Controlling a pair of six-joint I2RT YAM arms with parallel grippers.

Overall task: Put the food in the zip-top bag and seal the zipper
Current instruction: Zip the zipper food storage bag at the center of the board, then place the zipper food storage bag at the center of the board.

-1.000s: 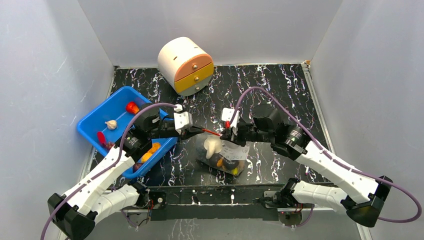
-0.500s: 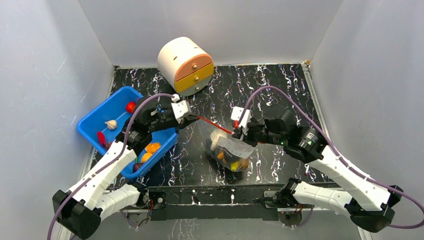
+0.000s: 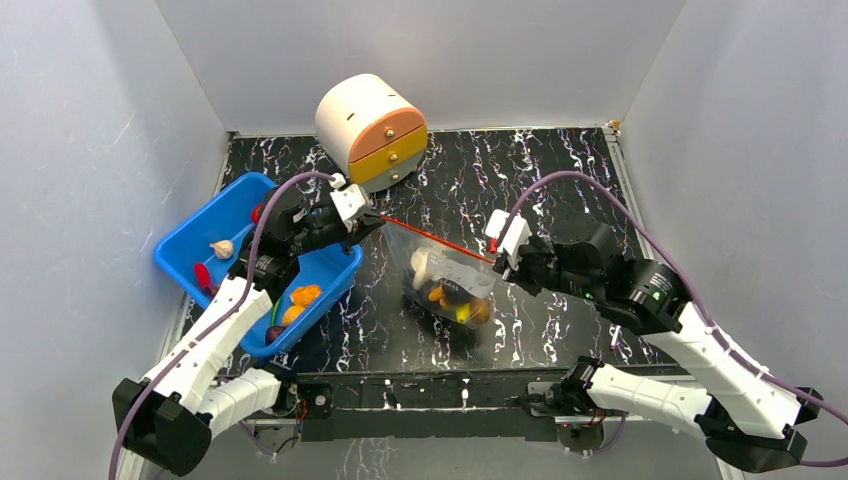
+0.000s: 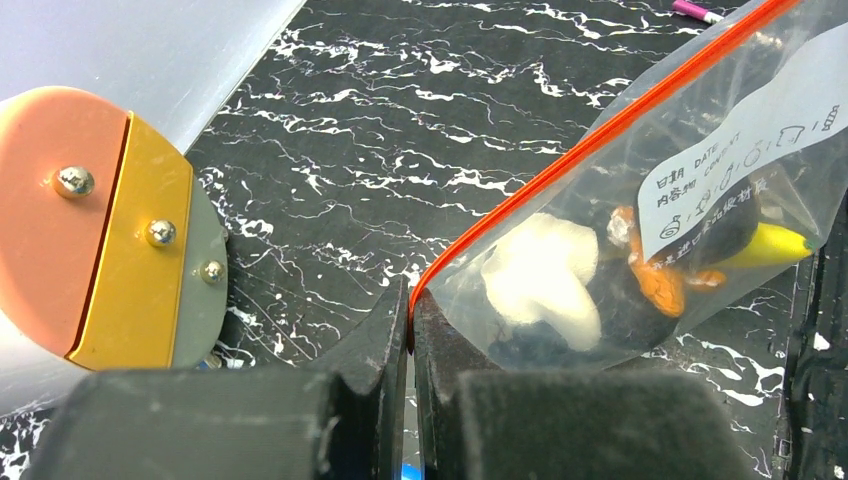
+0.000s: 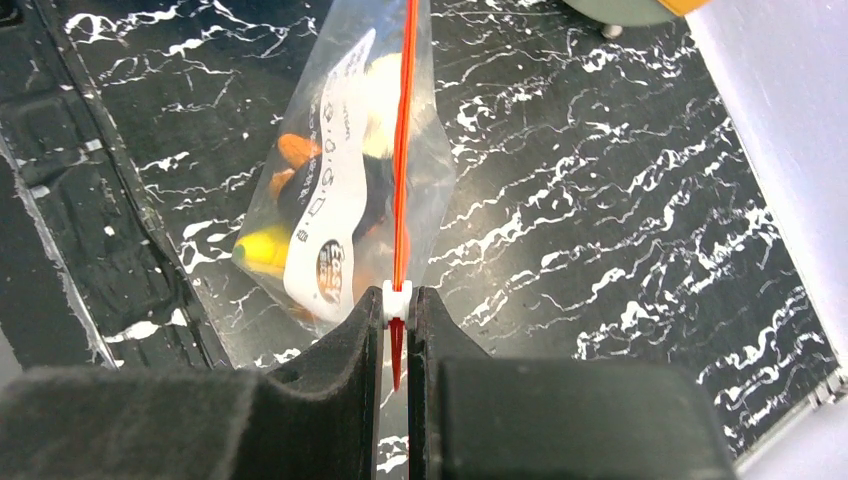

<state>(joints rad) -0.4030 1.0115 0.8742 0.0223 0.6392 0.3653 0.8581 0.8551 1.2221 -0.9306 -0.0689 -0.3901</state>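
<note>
Gripping the zipper [image 3: 430,238] at its left end with the left hand [image 3: 368,218], jaws pressed tight on the red-orange strip [image 4: 600,130]. Pinching the other end with the right hand [image 3: 497,258], fingers closed on a small white slider [image 5: 397,300] that sits on the strip. Pulled taut and straight between the two hands, slanting from just in front of the drawer unit [image 3: 370,130] down toward the middle of the bench [image 3: 560,190]. Hanging below that line, the bag [image 3: 455,285]: clear, crinkled, with its white label [image 5: 330,215] on the side facing the arm bases. Cannot tell whether its bottom touches the bench. Packed inside it, low in the pouch: a pale mushroom, a yellow banana [image 4: 775,240], an orange piece [image 4: 660,285] and something dark against them. Sitting well left of the bag, under the left arm, a blue bin [image 3: 230,215] with more food in it: a garlic bulb [image 3: 222,248], a red piece [image 3: 202,274], orange fruits [image 3: 303,296] near its front corner. Standing at the back of the bench, the round white drawer unit, showing orange and yellow fronts with metal knobs.
</note>
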